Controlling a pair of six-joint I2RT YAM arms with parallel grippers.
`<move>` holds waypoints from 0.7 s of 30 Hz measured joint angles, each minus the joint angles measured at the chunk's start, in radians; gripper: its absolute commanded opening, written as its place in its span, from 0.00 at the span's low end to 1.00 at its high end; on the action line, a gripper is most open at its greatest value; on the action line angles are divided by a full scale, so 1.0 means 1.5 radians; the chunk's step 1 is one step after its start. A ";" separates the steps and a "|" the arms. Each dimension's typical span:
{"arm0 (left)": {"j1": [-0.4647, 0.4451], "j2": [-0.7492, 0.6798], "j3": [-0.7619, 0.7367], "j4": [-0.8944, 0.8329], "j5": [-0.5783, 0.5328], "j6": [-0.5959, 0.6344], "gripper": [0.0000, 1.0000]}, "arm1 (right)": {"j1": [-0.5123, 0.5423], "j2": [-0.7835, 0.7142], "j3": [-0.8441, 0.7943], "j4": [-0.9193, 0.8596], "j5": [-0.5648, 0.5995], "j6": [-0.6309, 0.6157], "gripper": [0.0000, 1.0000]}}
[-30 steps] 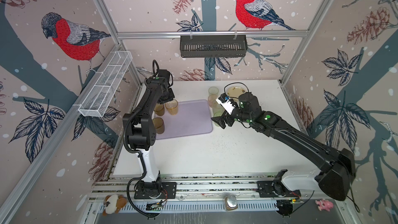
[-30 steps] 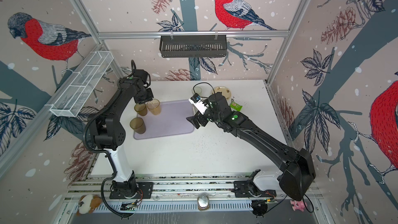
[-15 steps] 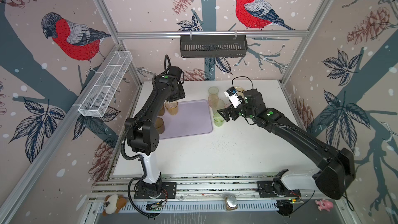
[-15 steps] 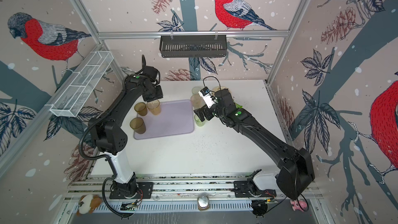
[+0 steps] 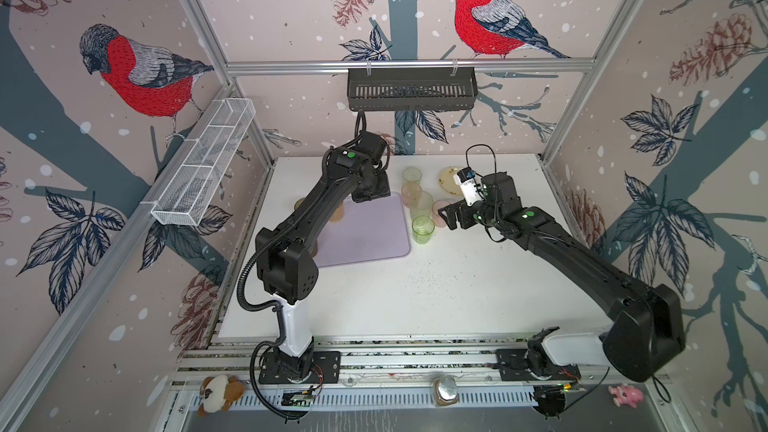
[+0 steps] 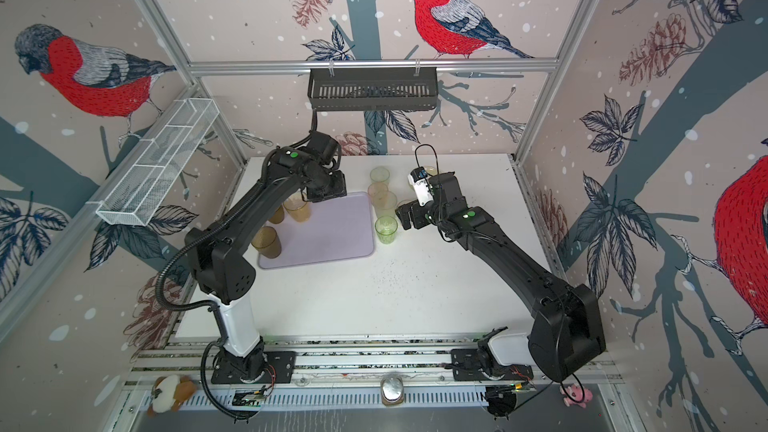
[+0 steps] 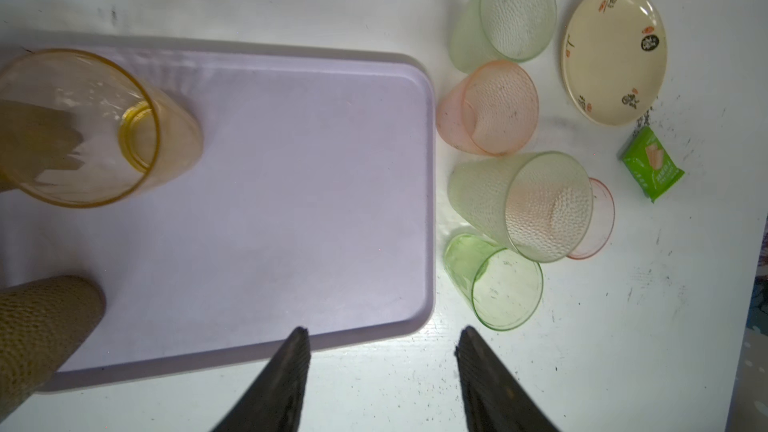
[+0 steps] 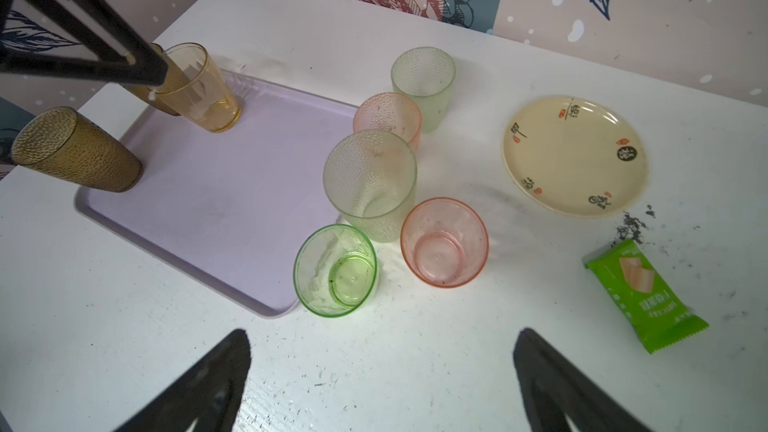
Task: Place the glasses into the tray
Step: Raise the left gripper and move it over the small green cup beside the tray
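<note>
Left end effector (image 7: 383, 329) and right end effector (image 8: 383, 331) both stand apart and empty; three amber and brown glasses (image 6: 297, 209) appear placed on the tray (image 6: 332, 238), centre-left in a top view, while five pink, green and pale glasses (image 6: 386, 230) stand outstanding on the table (image 6: 374, 292) just right of it.

The right gripper (image 8: 382, 367) has its two dark fingers spread wide over the white tabletop (image 8: 104, 326), with nothing between them. On the flat pale lilac plastic tray (image 8: 216, 201) stand a smooth amber-yellow tumbler (image 8: 203, 89) at the far left corner and a dimpled brown tumbler (image 8: 79, 151) at the left edge. Just right of the tray cluster a green tumbler (image 8: 336, 271), two pale dimpled tumblers (image 8: 370, 184) (image 8: 423, 85) and two pink tumblers (image 8: 444, 242) (image 8: 388, 116); further right lie a cream round plate (image 8: 575, 155) and a green snack packet (image 8: 642, 297).
</note>
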 measured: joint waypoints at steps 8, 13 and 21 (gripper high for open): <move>-0.060 0.010 -0.037 0.025 0.039 -0.017 0.61 | -0.035 0.008 -0.015 -0.004 -0.013 0.020 1.00; -0.086 0.026 -0.052 0.047 0.055 -0.033 0.60 | -0.049 0.010 -0.020 -0.004 -0.016 0.030 0.99; -0.113 0.048 -0.068 0.074 0.070 -0.037 0.58 | -0.054 0.010 -0.023 -0.004 -0.020 0.032 1.00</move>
